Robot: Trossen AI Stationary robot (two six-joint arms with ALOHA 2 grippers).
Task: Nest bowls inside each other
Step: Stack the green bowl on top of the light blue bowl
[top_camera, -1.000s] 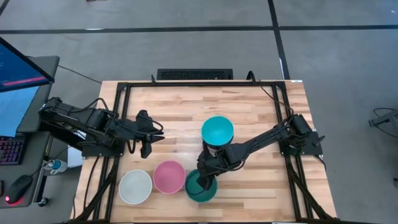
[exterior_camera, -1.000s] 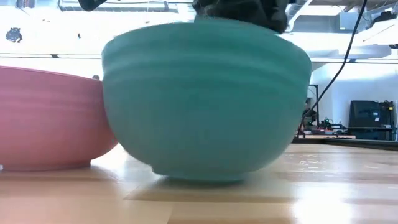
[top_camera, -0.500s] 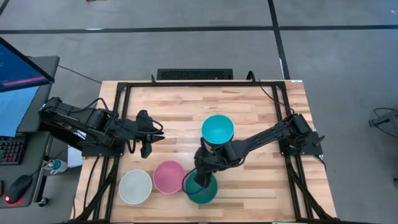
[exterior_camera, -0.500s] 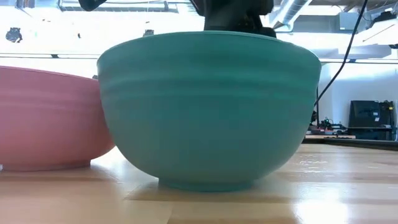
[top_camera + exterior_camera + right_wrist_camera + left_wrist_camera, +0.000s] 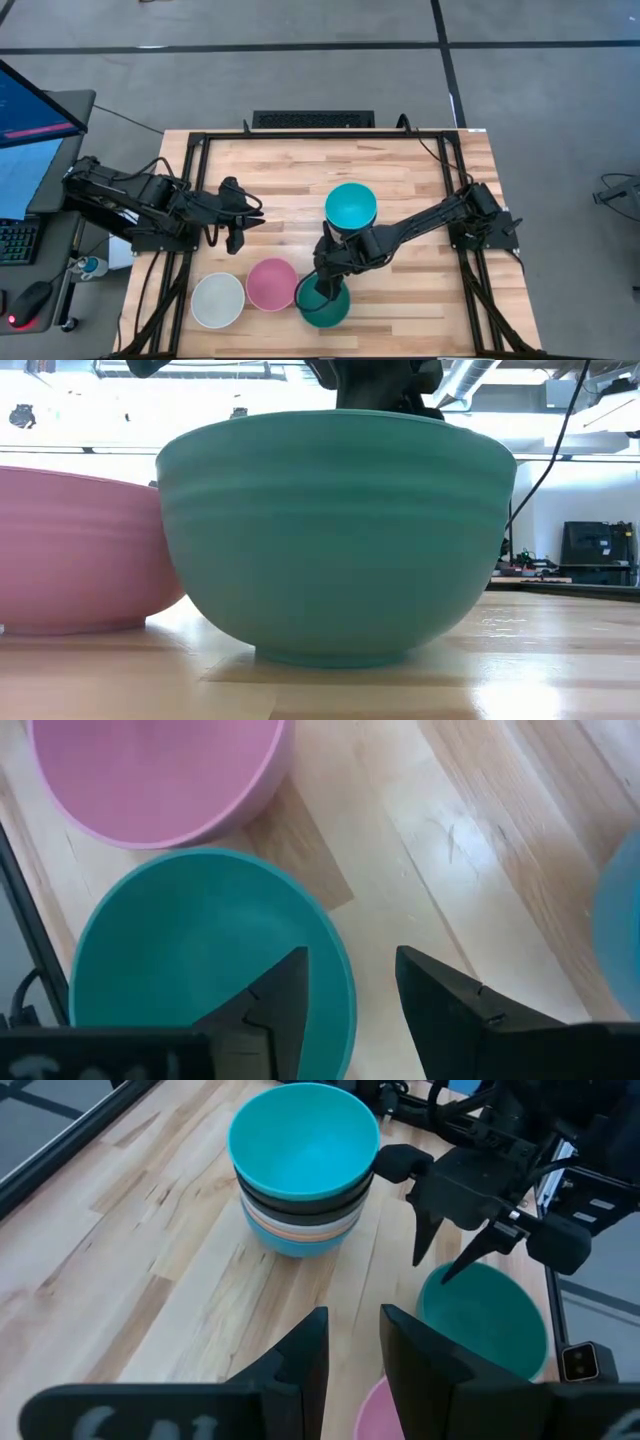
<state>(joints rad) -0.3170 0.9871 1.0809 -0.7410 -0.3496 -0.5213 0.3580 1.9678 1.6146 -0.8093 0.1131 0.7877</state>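
Note:
A dark teal bowl (image 5: 325, 306) stands upright on its base near the table's near edge, and fills the low view (image 5: 335, 530). My right gripper (image 5: 318, 286) hovers open over the bowl's far rim, one finger above the inside and one above the outside. A pink bowl (image 5: 272, 284) and a white bowl (image 5: 218, 300) sit to its left. Several nested bowls with a cyan one on top (image 5: 350, 205) form a stack at mid-table. My left gripper (image 5: 236, 236) waits open at the table's left.
The pink bowl (image 5: 80, 550) stands close beside the teal bowl; whether they touch does not show. The stack (image 5: 300, 1170) lies just beyond my right arm's wrist. A black frame rail (image 5: 300, 135) runs around the wooden table top. Bare wood shows right of the teal bowl.
The teal bowl sat tilted a second ago; it has settled level on its base and shifted slightly toward the near edge. My right gripper has risen a little over the bowl's rim. In the last half second my right gripper still moves slightly.

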